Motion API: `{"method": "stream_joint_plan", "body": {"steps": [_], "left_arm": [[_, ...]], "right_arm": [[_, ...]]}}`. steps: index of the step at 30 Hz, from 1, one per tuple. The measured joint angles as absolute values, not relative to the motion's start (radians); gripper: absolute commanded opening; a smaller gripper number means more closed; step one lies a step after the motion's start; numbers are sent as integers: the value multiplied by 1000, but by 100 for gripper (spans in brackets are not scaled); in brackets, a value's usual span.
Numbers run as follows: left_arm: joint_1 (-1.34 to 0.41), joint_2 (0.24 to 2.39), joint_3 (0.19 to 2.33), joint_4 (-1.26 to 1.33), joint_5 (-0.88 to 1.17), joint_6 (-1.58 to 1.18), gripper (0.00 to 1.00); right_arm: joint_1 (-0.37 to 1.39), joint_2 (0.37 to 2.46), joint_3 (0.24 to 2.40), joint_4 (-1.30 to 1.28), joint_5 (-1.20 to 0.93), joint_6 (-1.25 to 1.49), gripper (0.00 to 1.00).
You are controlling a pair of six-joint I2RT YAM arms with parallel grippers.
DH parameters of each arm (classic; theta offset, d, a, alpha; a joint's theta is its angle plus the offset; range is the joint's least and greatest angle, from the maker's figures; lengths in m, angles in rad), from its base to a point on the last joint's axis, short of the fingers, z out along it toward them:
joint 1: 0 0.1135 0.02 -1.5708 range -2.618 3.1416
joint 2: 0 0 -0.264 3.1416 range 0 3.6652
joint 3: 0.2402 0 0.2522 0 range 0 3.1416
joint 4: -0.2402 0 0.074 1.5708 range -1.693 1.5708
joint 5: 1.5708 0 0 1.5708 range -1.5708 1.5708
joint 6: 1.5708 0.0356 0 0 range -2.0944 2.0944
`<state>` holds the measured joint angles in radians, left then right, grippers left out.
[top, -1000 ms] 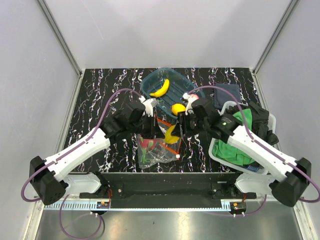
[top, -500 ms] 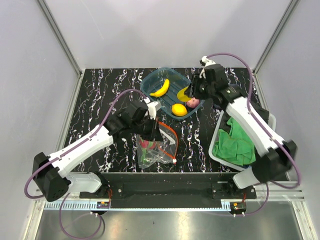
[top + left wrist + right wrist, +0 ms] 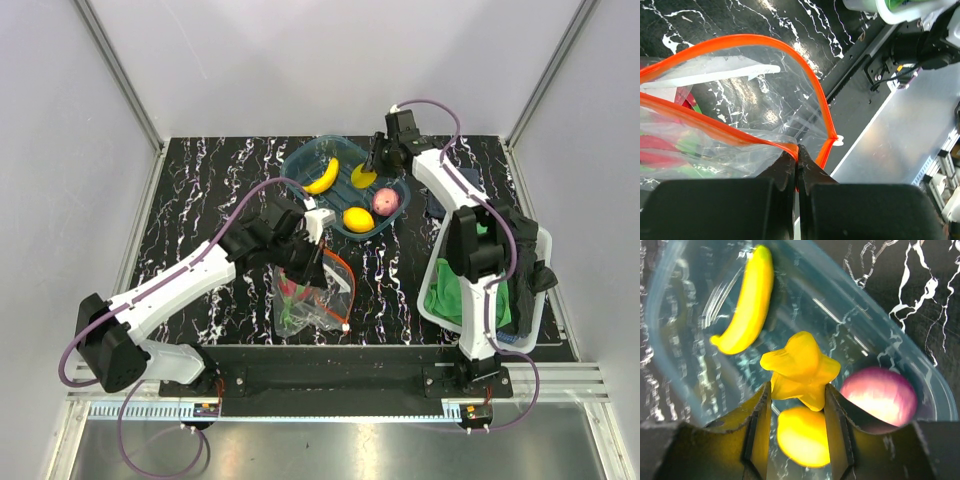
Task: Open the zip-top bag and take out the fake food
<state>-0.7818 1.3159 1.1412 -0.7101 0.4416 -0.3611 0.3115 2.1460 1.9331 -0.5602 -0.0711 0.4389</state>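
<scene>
The clear zip-top bag (image 3: 318,300) lies near the front edge, its red-orange zip strip (image 3: 765,42) gaping open. My left gripper (image 3: 798,156) is shut on the near side of the strip; it also shows in the top view (image 3: 303,256). A red and green fruit (image 3: 662,150) is still inside the bag. My right gripper (image 3: 797,397) is shut on a yellow star-shaped fruit (image 3: 800,365) and holds it over the teal tray (image 3: 300,157). In the tray lie a yellow banana (image 3: 745,302), a yellow round piece (image 3: 802,437) and a pinkish ball (image 3: 880,395).
A white basket (image 3: 436,312) with a green cloth (image 3: 455,290) and dark cloths stands at the right. Another dark cloth (image 3: 437,205) lies behind it. The metal front rail (image 3: 900,125) runs just beyond the bag.
My right arm has swung from the bag's mouth back to the tray, carrying the yellow star fruit. My left gripper keeps its hold on the zip strip.
</scene>
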Motion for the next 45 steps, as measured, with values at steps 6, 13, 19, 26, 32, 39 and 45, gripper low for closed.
{"method": "stream_joint_plan", "body": {"steps": [6,13,19,26,32,39,45], "left_arm": [[-782,1316,1141,-714,464,-328,0],[-782,1316,1144,-717,464,-324,0],[-782,1325,1165,-718,463,-360,0],[-782,1332,1192,-715,459,-418,0],[-782,1332,1206,-708,456,-474,0],[-781,1332,1241,-705,428,-527,0],[-779,1356,1264,-672,422,-583,0]], "right_arm": [[302,2261,2016,-603,-73,447,47],[300,2294,2103,-694,-89,442,85],[300,2258,2074,-765,-101,423,88],[302,1909,1670,-763,-205,435,88],[350,1554,1355,-673,-326,468,83],[506,1312,1082,-544,-448,524,58],[548,1277,946,-421,-527,594,47]]}}
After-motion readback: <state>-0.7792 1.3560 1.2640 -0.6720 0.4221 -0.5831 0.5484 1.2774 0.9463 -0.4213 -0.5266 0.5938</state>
